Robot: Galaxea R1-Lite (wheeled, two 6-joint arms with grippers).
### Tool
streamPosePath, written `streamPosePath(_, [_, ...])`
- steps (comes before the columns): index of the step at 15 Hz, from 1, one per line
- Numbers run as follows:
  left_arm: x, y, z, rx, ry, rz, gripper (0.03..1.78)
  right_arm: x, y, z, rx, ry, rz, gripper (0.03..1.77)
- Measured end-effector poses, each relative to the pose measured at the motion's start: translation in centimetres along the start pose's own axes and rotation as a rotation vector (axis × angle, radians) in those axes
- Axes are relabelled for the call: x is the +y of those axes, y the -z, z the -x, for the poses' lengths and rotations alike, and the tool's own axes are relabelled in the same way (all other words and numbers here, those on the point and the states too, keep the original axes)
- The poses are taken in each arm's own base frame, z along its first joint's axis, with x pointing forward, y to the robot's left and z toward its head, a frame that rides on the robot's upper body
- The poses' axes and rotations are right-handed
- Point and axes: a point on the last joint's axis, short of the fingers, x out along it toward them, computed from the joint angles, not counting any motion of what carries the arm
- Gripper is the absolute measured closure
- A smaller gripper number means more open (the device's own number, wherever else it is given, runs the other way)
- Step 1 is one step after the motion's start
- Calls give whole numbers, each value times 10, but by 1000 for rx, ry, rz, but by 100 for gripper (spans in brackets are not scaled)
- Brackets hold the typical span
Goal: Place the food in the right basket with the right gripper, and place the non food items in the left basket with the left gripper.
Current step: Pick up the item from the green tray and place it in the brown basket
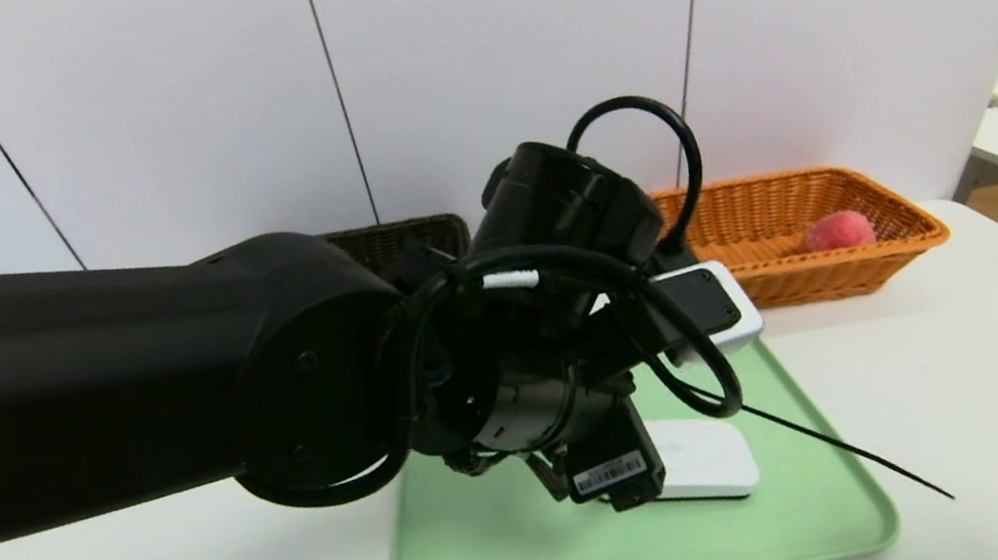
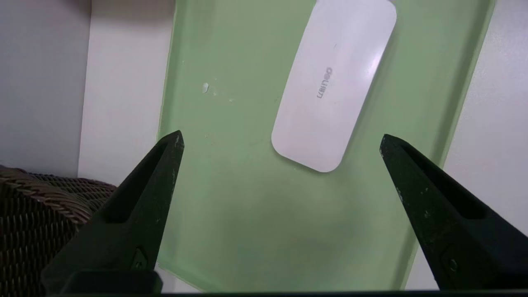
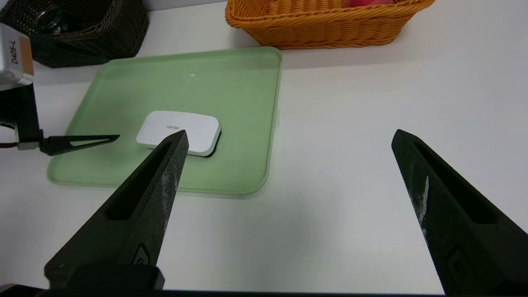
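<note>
- Far left, the left basket [image 1: 411, 239], dark brown wicker, sits at the back of the white surface [image 1: 986, 401], mostly hidden behind the big black arm in the head view. The right wrist view catches a dark glassy rim inside it, but what it is, hard to say.
- Moving in: the left pincer [image 2: 280, 142] hangs over the green tray [image 1: 526, 559], jaws spread wide apart, nothing between them. Its wrist camera looks straight down at the tray.
- On the tray lies the flat white device [image 1: 706, 458], one of the non food items, lying flat toward the tray's right half, just beside the left pincer in the head view. Faint grey lettering shows on its top [image 2: 334, 82].
- Next, the right basket [image 1: 811, 268], orange wicker, stands behind the tray's right corner, apart from it.
- Inside it rests the peach [image 1: 838, 231], pink-red, at the right-hand end.
- The right pincer [image 3: 288, 138] hovers high over bare surface to the right of the tray, jaws wide apart and holding nothing. It is out of the head view.
</note>
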Motion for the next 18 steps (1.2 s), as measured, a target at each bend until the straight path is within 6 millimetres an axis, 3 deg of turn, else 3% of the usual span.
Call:
streamPosePath(5, [-1,0,-18,-10,-68,-46,12,0,3,-1,12,-14,-25,10])
streamPosePath(18, [-20,10,-55,87,-6,-100,12,-1,8,-9,51,-6,-51,10])
